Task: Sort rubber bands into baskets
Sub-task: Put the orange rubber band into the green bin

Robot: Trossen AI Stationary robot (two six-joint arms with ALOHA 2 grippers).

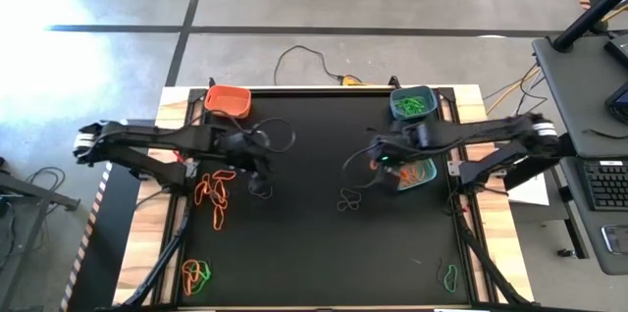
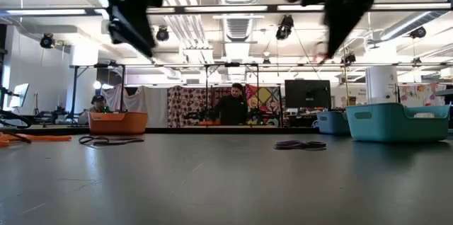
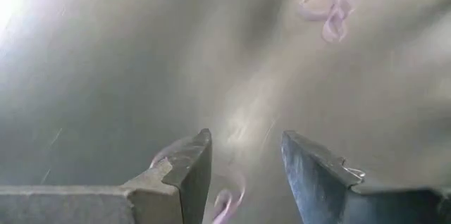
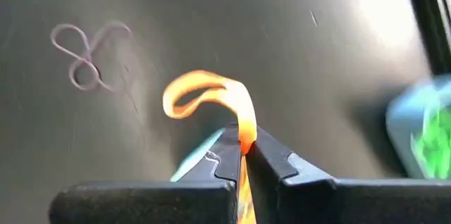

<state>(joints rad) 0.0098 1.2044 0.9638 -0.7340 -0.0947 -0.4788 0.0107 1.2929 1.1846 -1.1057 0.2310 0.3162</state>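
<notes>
My right gripper [image 4: 244, 141] hangs above the black mat, shut on an orange rubber band [image 4: 204, 91]. In the high view it [image 1: 377, 167] is just left of the teal basket [image 1: 420, 177]. My left gripper [image 3: 243, 143] is open and holds nothing, above the mat right of an orange band pile [image 1: 216, 194]. A pale band [image 3: 227, 199] lies on the mat below its fingers. The orange basket [image 1: 228, 100] stands at the far left. The blue basket [image 1: 412, 104], holding green bands, stands at the far right. Dark bands [image 1: 350, 199] lie mid-table. My right gripper pinches the orange rubber band between its two fingertips [image 4: 245, 134]. One loop of the band [image 4: 184, 97] curls out past the tips, and a strand runs back between the fingers. The fingers slant downward, and the band is lifted clear of the mat.
More orange and green bands [image 1: 196, 273] lie near the front left corner, and a green one [image 1: 448, 275] lies front right. The teal basket holds orange and green bands. Wooden strips [image 1: 177, 106] edge the mat. The middle of the mat is bare apart from the dark bands.
</notes>
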